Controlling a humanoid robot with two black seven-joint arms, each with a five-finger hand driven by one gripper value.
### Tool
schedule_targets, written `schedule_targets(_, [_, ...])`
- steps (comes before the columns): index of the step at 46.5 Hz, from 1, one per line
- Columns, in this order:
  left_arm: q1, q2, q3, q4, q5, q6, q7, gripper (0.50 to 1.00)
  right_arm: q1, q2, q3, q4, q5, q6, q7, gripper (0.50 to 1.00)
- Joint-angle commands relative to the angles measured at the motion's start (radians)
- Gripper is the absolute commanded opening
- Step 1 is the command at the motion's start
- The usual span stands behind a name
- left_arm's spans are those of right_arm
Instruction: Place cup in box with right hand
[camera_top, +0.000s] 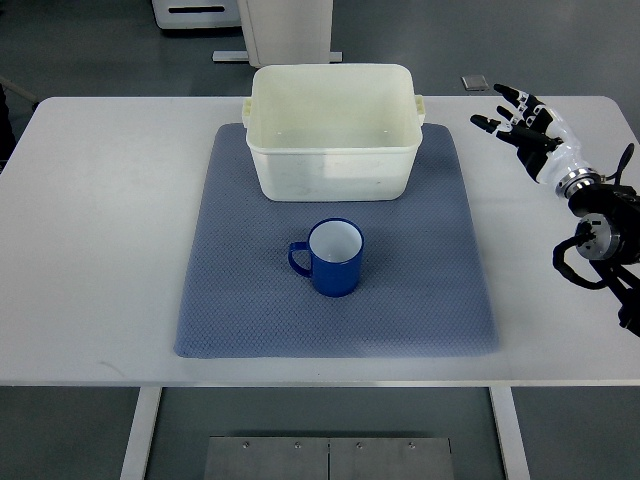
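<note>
Cup (334, 257) untouched, right hand (527, 126) spread, seemingly empty

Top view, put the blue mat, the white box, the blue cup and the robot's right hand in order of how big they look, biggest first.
1. blue mat
2. white box
3. right hand
4. blue cup

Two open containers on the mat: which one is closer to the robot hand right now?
The box, the cream rectangular tub at the mat's far end. The right robot hand, fingers spread, hangs level with it; the blue cup stands nearer the camera, farther off.
</note>
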Motion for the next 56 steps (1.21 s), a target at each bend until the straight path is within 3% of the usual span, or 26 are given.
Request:
schedule_targets(1, [0.0, 0.0, -0.001, 0.0, 0.0, 0.0, 0.0, 1.0, 0.001, 0.0, 0.0, 0.0, 0.0, 0.0, 0.0, 1.0])
schedule_targets(20, [0.0, 0.0, -0.001, 0.0, 0.0, 0.0, 0.0, 1.0, 0.003, -0.009, 0.006, 0.041, 0.0, 0.002, 0.0, 0.998])
schedule_targets(33, [0.0, 0.0, -0.001, 0.0, 0.0, 0.0, 0.0, 1.0, 0.004, -0.066, 0.011, 0.257, -0.009, 0.002, 0.033, 0.983])
schedule_targets(45, [0.0, 0.0, -0.001, 0.0, 0.0, 0.0, 0.0, 1.0, 0.017, -0.094, 0.012, 0.451, -0.17, 0.018, 0.057, 0.989])
schedule_targets(56, [0.0, 0.0, -0.001, 0.0, 0.0, 0.0, 0.0, 1.0, 0.023, -0.107, -0.015, 0.512, -0.307, 0.15, 0.057, 0.989])
